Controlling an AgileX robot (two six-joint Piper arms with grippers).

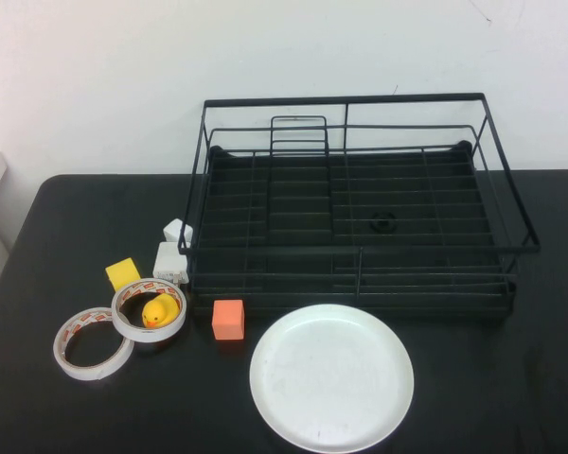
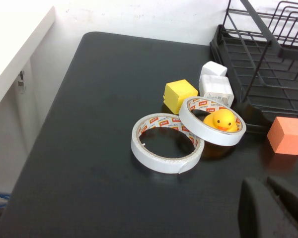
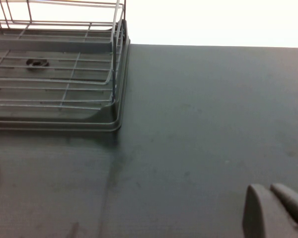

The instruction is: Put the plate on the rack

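The plain white plate (image 1: 331, 376) lies flat on the black table (image 1: 66, 407) near the front edge, just in front of the black wire rack (image 1: 355, 203). Nothing stands in the rack; its corner shows in both wrist views (image 2: 260, 54) (image 3: 64, 79). Neither arm appears in the high view. My left gripper (image 2: 268, 191) is shut and empty, hovering over bare table short of the tape rolls. My right gripper (image 3: 268, 192) is also shut and empty, above the table to the right of the rack. The plate is out of the left wrist view, and just its edge shows at the left of the right one.
Left of the plate sit an orange cube (image 1: 228, 319), two tape rolls (image 1: 93, 342) with a yellow rubber duck (image 1: 158, 310) inside the upper roll, a yellow cube (image 1: 123, 273) and two white blocks (image 1: 171, 262). A white ledge (image 2: 15, 44) borders the table's left side.
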